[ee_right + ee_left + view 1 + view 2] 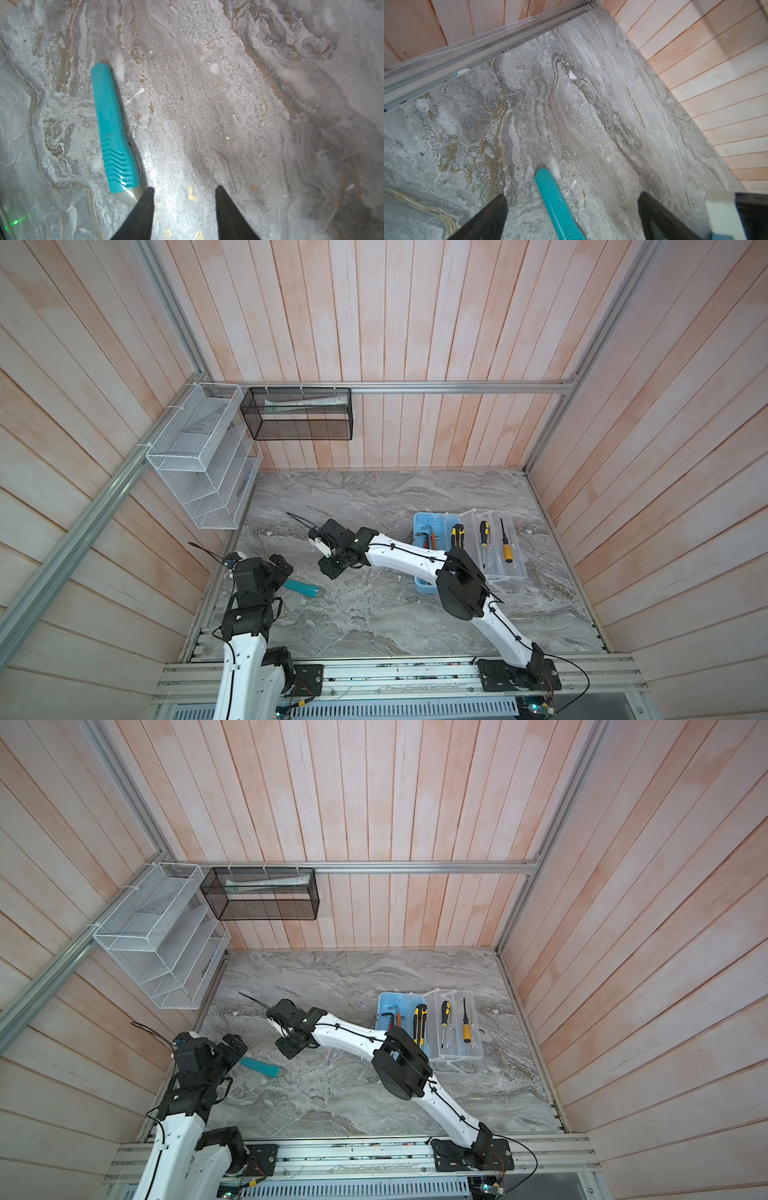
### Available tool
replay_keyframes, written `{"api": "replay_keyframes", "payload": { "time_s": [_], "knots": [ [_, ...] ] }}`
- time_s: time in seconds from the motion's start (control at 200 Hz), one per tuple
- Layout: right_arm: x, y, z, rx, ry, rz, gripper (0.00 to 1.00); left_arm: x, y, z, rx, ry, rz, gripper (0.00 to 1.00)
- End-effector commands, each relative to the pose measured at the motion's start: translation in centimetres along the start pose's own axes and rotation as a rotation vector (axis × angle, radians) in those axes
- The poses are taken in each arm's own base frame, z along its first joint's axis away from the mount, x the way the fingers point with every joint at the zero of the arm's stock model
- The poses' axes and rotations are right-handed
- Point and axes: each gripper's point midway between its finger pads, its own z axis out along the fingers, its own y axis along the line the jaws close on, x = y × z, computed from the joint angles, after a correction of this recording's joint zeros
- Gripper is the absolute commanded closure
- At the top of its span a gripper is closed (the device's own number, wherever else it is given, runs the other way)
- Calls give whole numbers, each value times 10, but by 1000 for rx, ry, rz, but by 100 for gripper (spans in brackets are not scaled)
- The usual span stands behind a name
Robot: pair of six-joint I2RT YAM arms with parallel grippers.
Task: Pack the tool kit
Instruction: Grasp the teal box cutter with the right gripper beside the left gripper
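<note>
The tool kit (439,520) lies open on the right side of the marble table (395,614), with screwdrivers (506,549) resting in its clear trays. Well apart from it, at the near left, a teal tool (302,588) lies flat between the wide-spread fingers of the left gripper (572,195), untouched. The right gripper (184,187), reaching across the middle, hangs near the teal tool's end with its jaws apart and empty.

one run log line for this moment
left gripper: open, over teal tool | right gripper: open, empty | teal tool: on table, unpacked | tool kit: open
</note>
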Motion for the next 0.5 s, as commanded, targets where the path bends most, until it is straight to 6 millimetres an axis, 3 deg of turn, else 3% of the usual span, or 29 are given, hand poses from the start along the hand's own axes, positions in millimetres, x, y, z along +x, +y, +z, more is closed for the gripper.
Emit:
{"api": "replay_keyframes", "payload": {
  "time_s": [0.0, 0.25, 0.495],
  "knots": [
    [-2, 25, -12, -97, -41, -134, 48, -1, 12, 2, -61, -13, -22, 0],
    [1, 59, -10, -209, -141, -307, 44, -2, 23, 10, -103, -5, -86, 0],
    [17, 72, 22, -172, -54, -423, 42, -14, 37, 12, -94, -9, -179, 0]
  ]
}}
